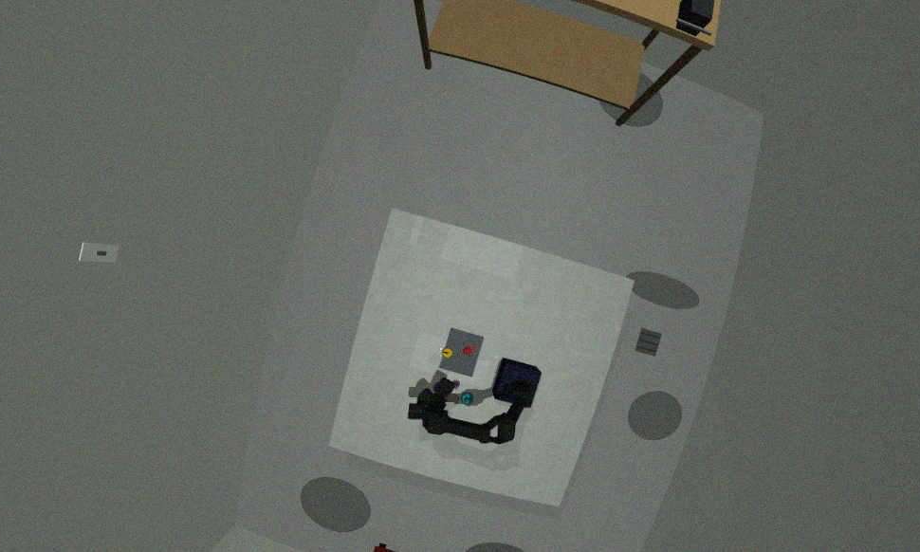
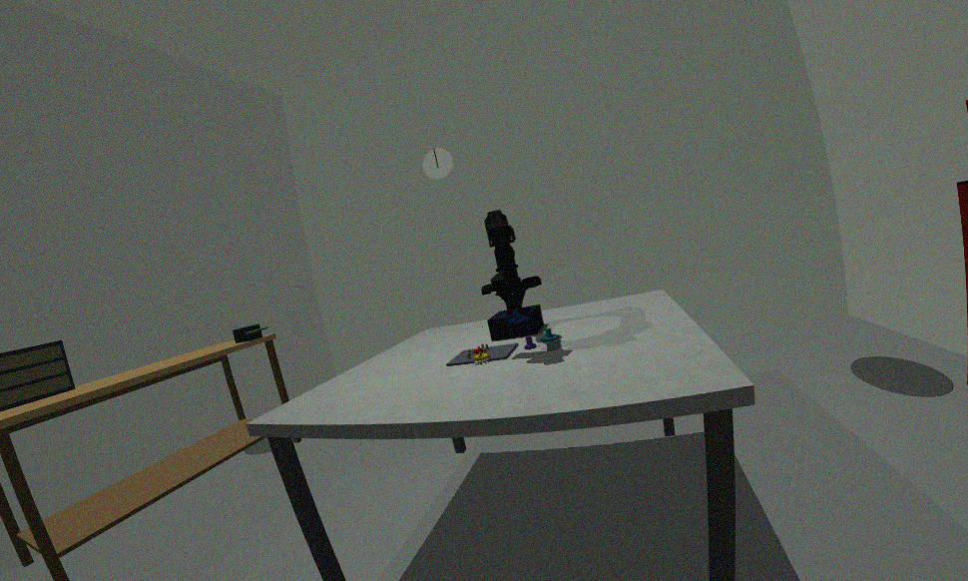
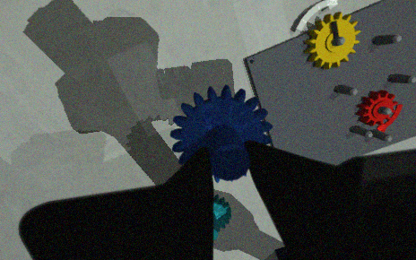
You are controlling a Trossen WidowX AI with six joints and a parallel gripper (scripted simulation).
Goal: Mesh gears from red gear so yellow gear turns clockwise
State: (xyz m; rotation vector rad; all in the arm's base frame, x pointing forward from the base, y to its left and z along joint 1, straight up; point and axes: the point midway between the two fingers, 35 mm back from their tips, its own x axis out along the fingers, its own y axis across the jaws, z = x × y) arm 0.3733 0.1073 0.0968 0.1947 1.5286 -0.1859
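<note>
My gripper (image 3: 227, 151) is shut on the blue gear (image 3: 221, 109) (image 2: 517, 315) by its knob, raised above the table beside the board. The grey board (image 1: 461, 336) (image 3: 291, 112) carries the yellow gear (image 1: 445, 353) (image 2: 481, 356) (image 3: 327, 47) with its black stripe and the smaller red gear (image 1: 468, 348) (image 3: 372, 108). Several bare pegs show, among them one peg (image 3: 345, 90) between the two gears and two pegs close beside the red gear. The purple gear (image 1: 456, 383) (image 2: 529, 342) and the teal gear (image 1: 466, 398) (image 2: 550, 337) (image 3: 221, 212) stand on the table. The purple gear is hidden in the wrist view.
The arm's dark base (image 1: 516, 380) stands on the white table (image 1: 505, 308) near the board. The white arrow (image 3: 308, 14) lies by the yellow gear and the red arrow (image 3: 392, 120) by the red gear. The arm's shadow falls across the table.
</note>
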